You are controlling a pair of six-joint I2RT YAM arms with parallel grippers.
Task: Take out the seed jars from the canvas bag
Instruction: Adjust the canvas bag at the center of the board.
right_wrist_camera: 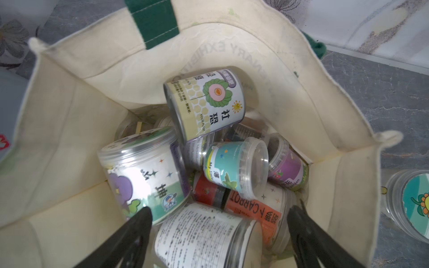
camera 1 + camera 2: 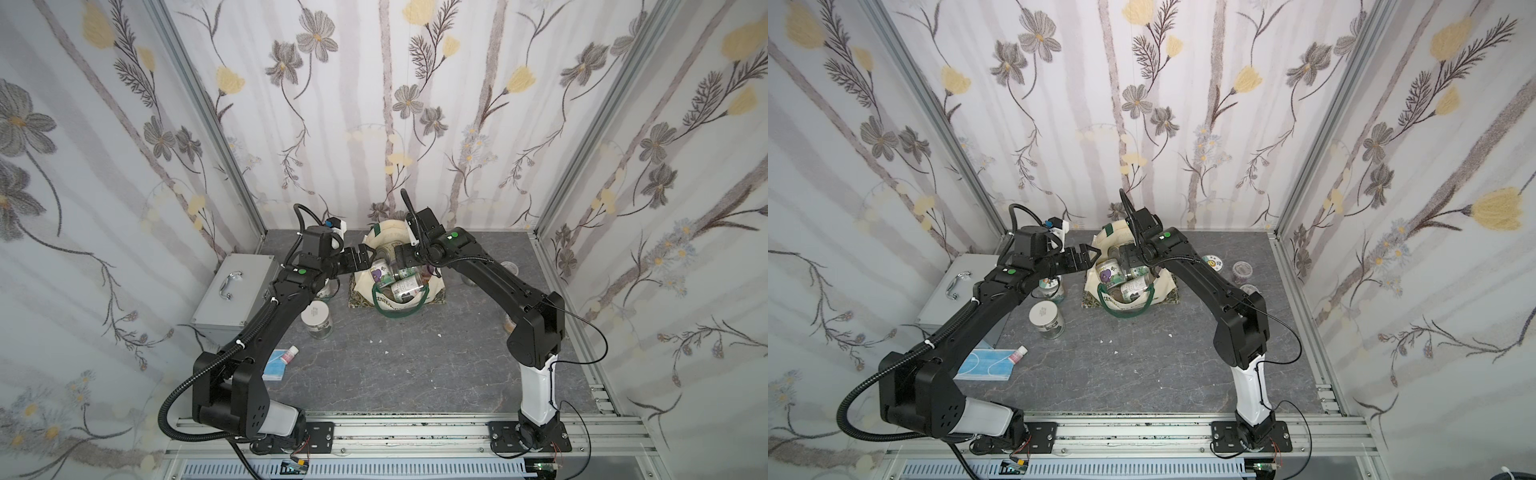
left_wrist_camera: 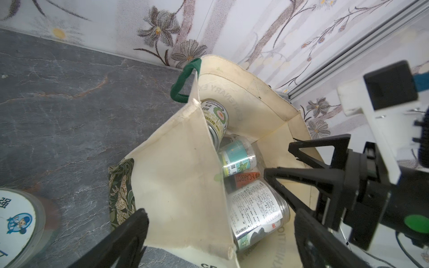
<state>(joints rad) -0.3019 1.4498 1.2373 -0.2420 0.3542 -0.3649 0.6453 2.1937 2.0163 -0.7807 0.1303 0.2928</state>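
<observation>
The cream canvas bag stands open at the back middle of the table, its dark green handles drooping. Several seed jars lie piled inside: a white-labelled one, an orange carrot one, a purple-flower one, and a small teal one. My right gripper reaches into the bag, open, one finger on each side of the white-labelled jar. My left gripper is open at the bag's left rim, its fingers astride the side wall. Both grippers appear in a top view, left and right.
More jars stand on the table: a white-lidded one left of the bag and some to its right. A silver metal case lies at far left. A blue face mask and a pink-capped bottle lie in front of it.
</observation>
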